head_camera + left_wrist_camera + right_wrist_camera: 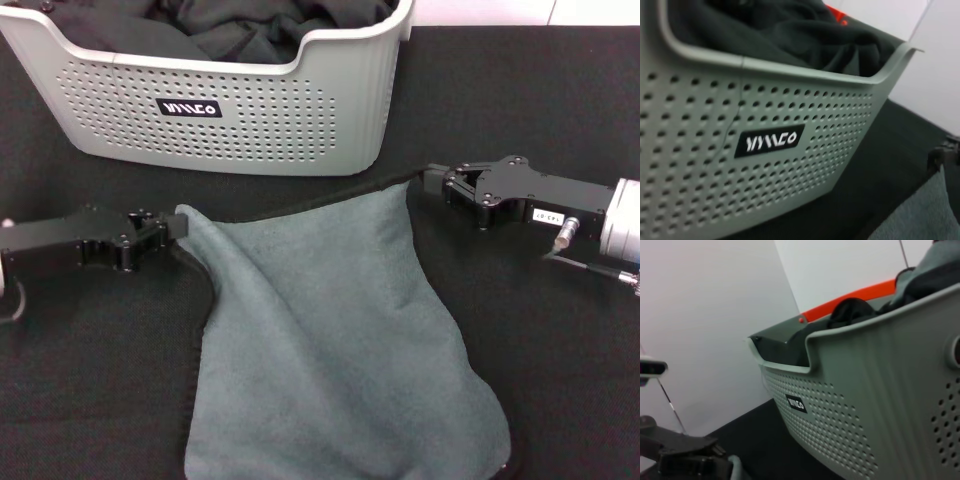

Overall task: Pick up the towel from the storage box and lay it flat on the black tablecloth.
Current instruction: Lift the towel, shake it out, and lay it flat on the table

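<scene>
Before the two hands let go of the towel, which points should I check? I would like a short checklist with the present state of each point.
1. Towel out of the storage box: ok.
2. Towel on the black tablecloth: ok.
3. Left hand at one far corner: ok.
4. Right hand at the other far corner: ok.
5. Towel flat: not ok, it narrows and creases.
6. Near edge fully spread: cannot tell, out of view.
</scene>
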Robot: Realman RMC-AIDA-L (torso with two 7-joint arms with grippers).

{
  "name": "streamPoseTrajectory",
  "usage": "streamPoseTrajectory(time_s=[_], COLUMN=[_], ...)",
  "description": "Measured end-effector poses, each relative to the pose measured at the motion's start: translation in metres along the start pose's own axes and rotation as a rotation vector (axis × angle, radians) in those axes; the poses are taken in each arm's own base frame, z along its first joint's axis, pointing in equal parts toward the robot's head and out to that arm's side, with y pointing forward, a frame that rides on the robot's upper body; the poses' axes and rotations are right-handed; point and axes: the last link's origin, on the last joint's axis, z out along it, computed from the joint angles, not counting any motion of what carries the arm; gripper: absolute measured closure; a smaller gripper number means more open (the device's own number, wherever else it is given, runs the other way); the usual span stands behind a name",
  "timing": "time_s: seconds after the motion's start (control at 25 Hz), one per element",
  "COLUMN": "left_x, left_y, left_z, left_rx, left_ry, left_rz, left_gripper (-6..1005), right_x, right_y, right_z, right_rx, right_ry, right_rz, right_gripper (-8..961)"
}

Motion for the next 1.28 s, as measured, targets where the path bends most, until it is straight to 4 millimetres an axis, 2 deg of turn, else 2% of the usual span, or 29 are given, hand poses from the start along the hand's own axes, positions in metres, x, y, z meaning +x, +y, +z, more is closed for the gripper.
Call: streamPoseTrajectory(time_s=[0.44, 0.68, 1.28], left_x=[0.018, 0.015, 0.01], left_y=[-0.008, -0.015, -0.013], left_z=[0.01, 0.018, 0.024], left_rx=[0.118, 0.211, 0.212], left_ry=[-0.111, -0.16, -0.199], left_rz=[0.199, 0.251, 0.295], left_gripper=[969, 968, 969], right_x=[0.001, 0.001, 0.007], right_y=[-0.005, -0.01, -0.022], right_z=[0.007, 0.011, 0.02], right_rx=[0.033, 0.062, 0.16], right_ry=[0.043, 0.063, 0.128], right_rz=[-0.017, -0.02, -0.015], right_gripper=[934, 934, 932])
